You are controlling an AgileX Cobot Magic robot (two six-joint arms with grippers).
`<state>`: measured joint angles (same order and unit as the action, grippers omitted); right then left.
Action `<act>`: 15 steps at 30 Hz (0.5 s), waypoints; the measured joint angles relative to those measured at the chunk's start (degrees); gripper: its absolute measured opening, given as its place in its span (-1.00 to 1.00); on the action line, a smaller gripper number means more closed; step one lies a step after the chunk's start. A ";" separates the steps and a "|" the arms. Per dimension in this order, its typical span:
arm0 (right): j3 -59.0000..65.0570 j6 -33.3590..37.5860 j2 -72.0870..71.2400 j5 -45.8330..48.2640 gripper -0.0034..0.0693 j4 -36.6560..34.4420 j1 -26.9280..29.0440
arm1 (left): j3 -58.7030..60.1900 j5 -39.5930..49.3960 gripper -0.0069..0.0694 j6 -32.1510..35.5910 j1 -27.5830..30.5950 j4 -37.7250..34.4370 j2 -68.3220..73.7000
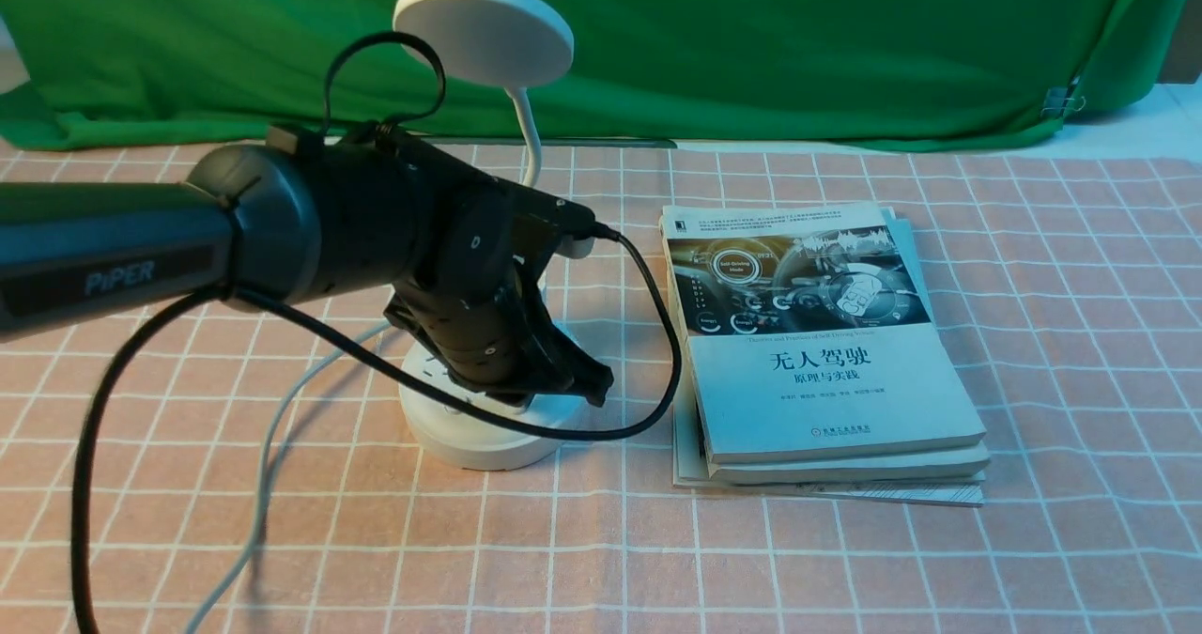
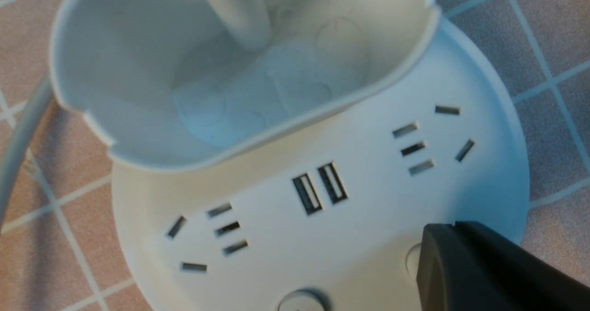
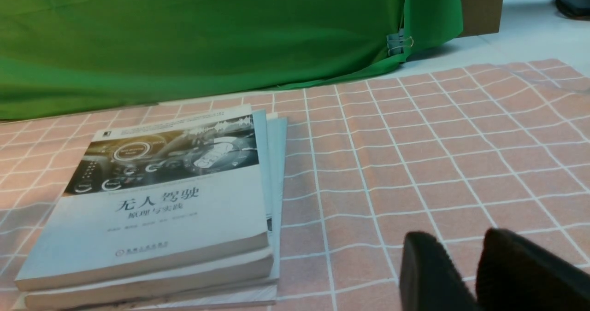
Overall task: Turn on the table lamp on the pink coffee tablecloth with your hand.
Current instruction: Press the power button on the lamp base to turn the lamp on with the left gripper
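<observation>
The left gripper's fingers (image 2: 442,260) were closed together, holding nothing, apparently over a button at the table lamp's (image 2: 359,237) base edge; open pink tablecloth (image 1: 620,559) lay nearer the camera.

One lamp (image 1: 484,33) — two buttons (image 2: 302,302)

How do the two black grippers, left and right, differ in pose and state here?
The left black gripper is over the white lamp base, whereas the right black gripper has pink gridded tablecloth behind it. The left gripper's fingers look closed together; the right gripper's show a narrow gap. Both appear to hold nothing.
</observation>
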<state>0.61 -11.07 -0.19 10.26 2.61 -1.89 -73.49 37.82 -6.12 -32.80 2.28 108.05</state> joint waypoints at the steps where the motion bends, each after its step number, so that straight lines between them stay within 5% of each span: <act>1: 0.00 0.00 0.00 0.00 -0.28 0.00 0.00 | 0.00 0.06 -0.76 0.00 0.00 0.00 0.14; 15: 0.00 0.00 0.00 0.07 -0.28 0.00 0.00 | -1.26 2.21 -0.76 0.00 0.00 -0.03 2.64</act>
<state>0.61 -11.07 -0.19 10.33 2.61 -1.89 -74.75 40.03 -6.12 -32.80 2.25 110.69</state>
